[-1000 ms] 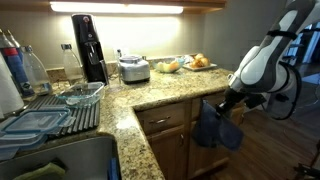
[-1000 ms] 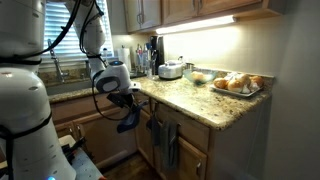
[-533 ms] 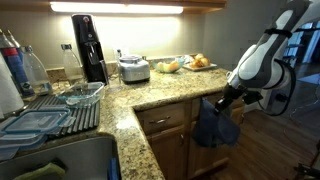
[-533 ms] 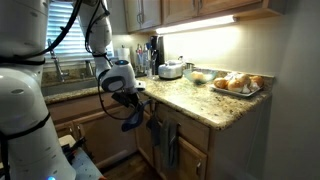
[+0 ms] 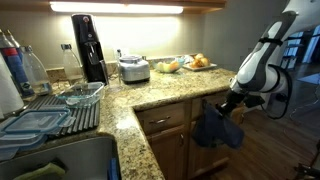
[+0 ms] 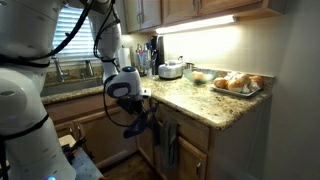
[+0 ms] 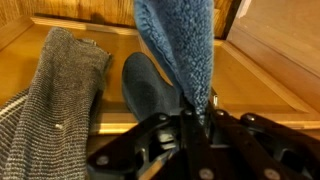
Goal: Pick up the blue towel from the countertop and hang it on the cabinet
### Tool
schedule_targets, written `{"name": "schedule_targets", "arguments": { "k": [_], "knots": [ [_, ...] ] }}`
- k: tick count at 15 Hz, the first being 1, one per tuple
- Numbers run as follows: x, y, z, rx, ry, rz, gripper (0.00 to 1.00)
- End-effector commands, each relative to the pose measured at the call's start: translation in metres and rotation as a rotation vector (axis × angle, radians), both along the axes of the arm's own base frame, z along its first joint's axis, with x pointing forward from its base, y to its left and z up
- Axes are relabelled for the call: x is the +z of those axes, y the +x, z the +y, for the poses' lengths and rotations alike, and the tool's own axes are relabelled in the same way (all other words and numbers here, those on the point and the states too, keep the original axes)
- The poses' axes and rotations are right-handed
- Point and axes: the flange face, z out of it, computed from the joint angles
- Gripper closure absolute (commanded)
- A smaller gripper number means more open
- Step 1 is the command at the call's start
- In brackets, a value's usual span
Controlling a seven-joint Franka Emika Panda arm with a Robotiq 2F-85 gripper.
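My gripper (image 5: 231, 101) is shut on the top of the blue towel (image 5: 216, 129), which hangs below it in front of the cabinet (image 5: 165, 138), under the edge of the granite countertop (image 5: 170, 89). In an exterior view the gripper (image 6: 140, 107) holds the towel (image 6: 140, 125) close to the cabinet (image 6: 197, 157) below the countertop (image 6: 190, 101). In the wrist view the fluffy blue towel (image 7: 178, 45) runs up from between my shut fingers (image 7: 203, 115) against the wooden cabinet (image 7: 275, 65).
A grey towel (image 7: 60, 95) and a darker slate oven mitt hang on the cabinet beside the blue one; they also show in an exterior view (image 6: 168, 145). On the counter stand a soda maker (image 5: 88, 45), a steel appliance (image 5: 134, 69), a dish rack (image 5: 50, 112) and a food tray (image 6: 238, 84).
The arm has carried the blue towel sideways and a little lower, closer to the cabinet front and the hanging towel and oven mitt. The gripper stays shut on it.
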Motion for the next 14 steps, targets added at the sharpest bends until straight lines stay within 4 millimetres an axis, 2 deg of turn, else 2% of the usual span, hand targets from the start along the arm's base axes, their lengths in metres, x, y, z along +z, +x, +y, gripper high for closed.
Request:
{"name": "schedule_targets", "arguments": {
  "k": [1,7,14],
  "knots": [
    [-0.009,0.006,-0.008,-0.008,0.022,0.004,0.95],
    [-0.006,0.011,-0.002,0.005,0.057,-0.008,0.95],
    [-0.014,0.008,-0.014,-0.040,0.081,0.010,0.95]
  ]
}}
